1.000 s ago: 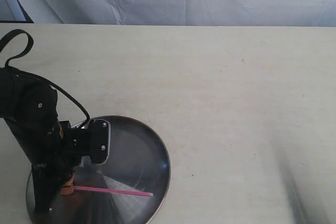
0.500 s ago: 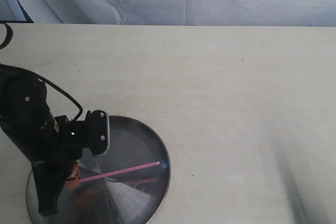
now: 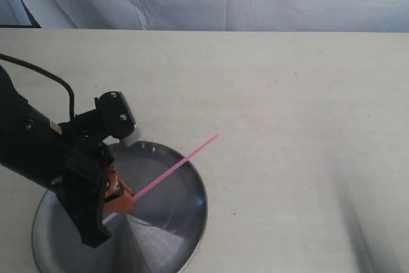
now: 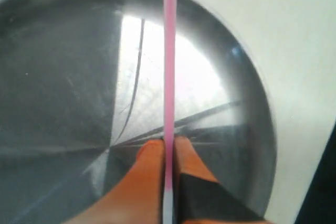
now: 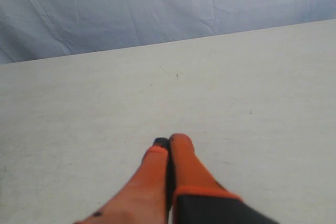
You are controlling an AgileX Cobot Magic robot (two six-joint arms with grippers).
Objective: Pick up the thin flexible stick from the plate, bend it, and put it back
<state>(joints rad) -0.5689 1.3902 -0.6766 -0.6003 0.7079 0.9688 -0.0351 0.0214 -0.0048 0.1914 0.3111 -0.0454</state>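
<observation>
The left claw [image 3: 128,197] hangs over the plate [image 3: 182,218], its orange fingers [image 4: 152,153] pinching one end of the pink stick [image 3: 176,167]. The stick is straight and lifted off the plate, running from the claw toward two o'clock, with its free tip out past the rim over the bare table [image 3: 294,119]. The plate sits at about seven o'clock on the table. The right claw [image 5: 169,142] is pressed together with nothing in it, above bare table, with a pale cloth [image 5: 157,3] behind
</observation>
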